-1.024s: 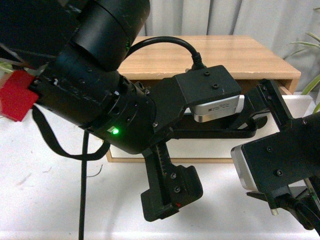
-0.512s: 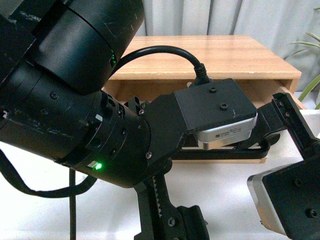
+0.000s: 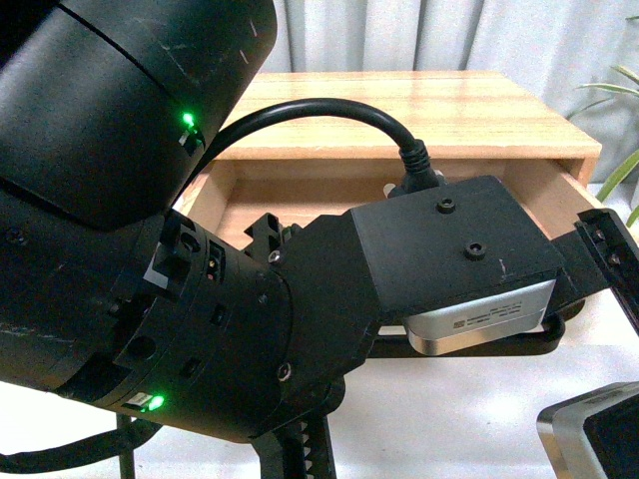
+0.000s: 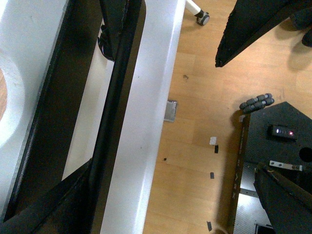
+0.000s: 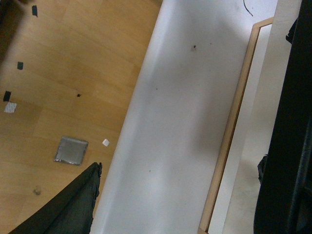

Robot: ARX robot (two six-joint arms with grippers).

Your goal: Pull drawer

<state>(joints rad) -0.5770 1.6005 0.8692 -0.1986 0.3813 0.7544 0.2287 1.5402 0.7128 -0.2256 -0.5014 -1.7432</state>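
Two arms crowd the front view. The left arm (image 3: pixel 150 249) fills the left and centre, with its wrist camera (image 3: pixel 479 299) low over the near edge of the cabinet. The right gripper (image 3: pixel 599 261) comes in at the right edge.

Drawer (image 3: pixel 300 200): stands open from under the wooden cabinet top (image 3: pixel 419 105), and its light wood inside is visible on the far side of the left arm. The black bar handle (image 4: pixel 113 107) runs along the near side of the white front (image 4: pixel 29 58). The semicircular notch (image 4: pixel 7 105) shows in the front's top edge. In the front view, part of the handle shows just under the wrist camera.

Left gripper (image 4: pixel 73 200): one dark finger (image 4: pixel 48 212) lies against the handle. I cannot tell from these views whether the jaws are clamped on the bar or how far apart they stand.

Right gripper: at the right end of the handle in the front view. One finger (image 5: pixel 73 200) shows in the right wrist view, over the near edge of the white table (image 5: pixel 185 122). The jaw opening and any contact with the handle are unclear.

Surroundings: wood floor (image 4: pixel 195 146) below the table edge, grey curtain (image 3: pixel 449 35) behind the cabinet, plant leaves (image 3: pixel 619 90) at far right.
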